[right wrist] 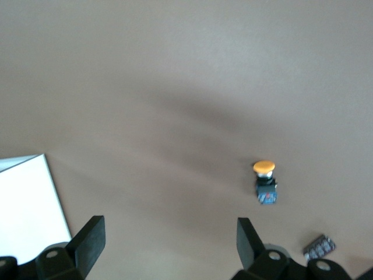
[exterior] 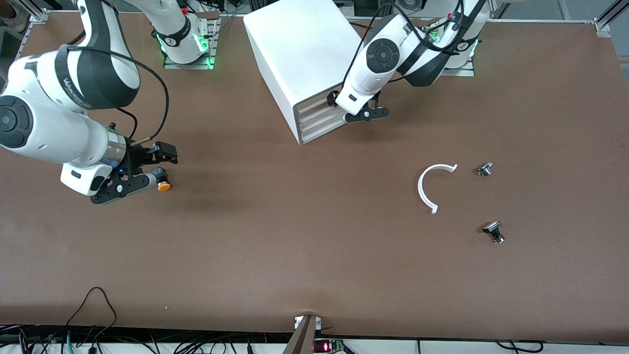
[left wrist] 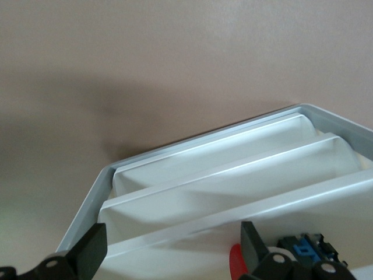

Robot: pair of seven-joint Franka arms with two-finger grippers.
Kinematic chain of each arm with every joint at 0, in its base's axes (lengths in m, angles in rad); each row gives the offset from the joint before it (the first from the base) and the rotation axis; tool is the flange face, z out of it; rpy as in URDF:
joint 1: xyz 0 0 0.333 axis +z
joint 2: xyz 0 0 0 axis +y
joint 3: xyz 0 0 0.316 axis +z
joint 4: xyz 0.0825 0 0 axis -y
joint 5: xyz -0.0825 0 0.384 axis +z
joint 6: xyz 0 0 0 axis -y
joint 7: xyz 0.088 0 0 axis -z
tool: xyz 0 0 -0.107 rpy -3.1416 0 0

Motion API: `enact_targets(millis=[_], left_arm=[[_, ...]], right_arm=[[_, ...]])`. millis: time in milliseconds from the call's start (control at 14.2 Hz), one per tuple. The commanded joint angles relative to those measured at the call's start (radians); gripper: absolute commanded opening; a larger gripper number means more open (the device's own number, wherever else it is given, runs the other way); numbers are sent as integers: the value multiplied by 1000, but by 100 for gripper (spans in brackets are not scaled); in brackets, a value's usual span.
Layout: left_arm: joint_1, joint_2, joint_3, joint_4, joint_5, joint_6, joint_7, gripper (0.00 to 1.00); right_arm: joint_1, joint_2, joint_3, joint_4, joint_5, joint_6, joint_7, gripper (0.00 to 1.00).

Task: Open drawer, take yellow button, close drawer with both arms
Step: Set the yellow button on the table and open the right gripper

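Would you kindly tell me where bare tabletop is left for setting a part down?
Widest bare brown tabletop: nearer the front camera than the white boxy cabinet, between the orange-capped button and the white curved plastic strip. Crowded: around that strip, where two small metal parts lie.

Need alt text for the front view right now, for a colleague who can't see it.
The orange button lies on the table beside the open right gripper, toward the right arm's end. The open left gripper is at the front of the white cabinet, its drawers pushed in. A white curved strip and two small metal parts lie toward the left arm's end.
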Motion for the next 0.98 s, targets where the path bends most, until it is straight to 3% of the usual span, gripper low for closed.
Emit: enact_targets(millis=[0, 140, 351, 561, 772, 912], left_arm=[[3, -28, -37, -28, -29, -55, 19, 100], [27, -28, -31, -26, -28, -52, 30, 100], [130, -30, -12, -9, -23, -44, 173, 100], [155, -62, 104, 20, -12, -49, 399, 100], [245, -117, 173, 41, -14, -52, 583, 100], [274, -154, 224, 67, -8, -70, 710, 100]], right_arm=[[21, 3, -2, 67, -55, -90, 47, 100], [4, -44, -2, 13, -138, -72, 52, 100], [-93, -101, 9, -36, -187, -61, 41, 100], [-243, -223, 74, -174, -190, -15, 55, 100], [-252, -238, 71, -154, -186, -35, 154, 100], [-249, -241, 79, -121, -193, -154, 229, 100]])
